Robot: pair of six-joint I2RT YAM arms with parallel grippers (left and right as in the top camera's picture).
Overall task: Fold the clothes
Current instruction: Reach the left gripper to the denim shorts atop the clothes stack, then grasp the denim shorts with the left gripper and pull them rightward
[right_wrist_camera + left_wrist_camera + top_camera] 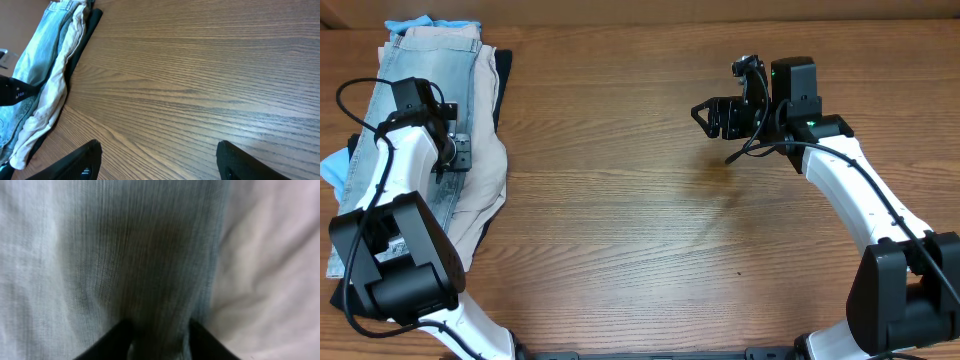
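Note:
The faded light-blue denim shorts lie on top of a pile at the table's left edge. They also show in the right wrist view. My left gripper is pressed down on the denim near its right edge. In the left wrist view its fingers are closing on a raised ridge of denim. My right gripper is open and empty, hovering over bare wood right of centre, far from the pile.
Beige khaki shorts lie under the denim's right side. A black garment sticks out beneath them. A bright blue cloth shows at the pile's top and left. The wooden table spreads to the right.

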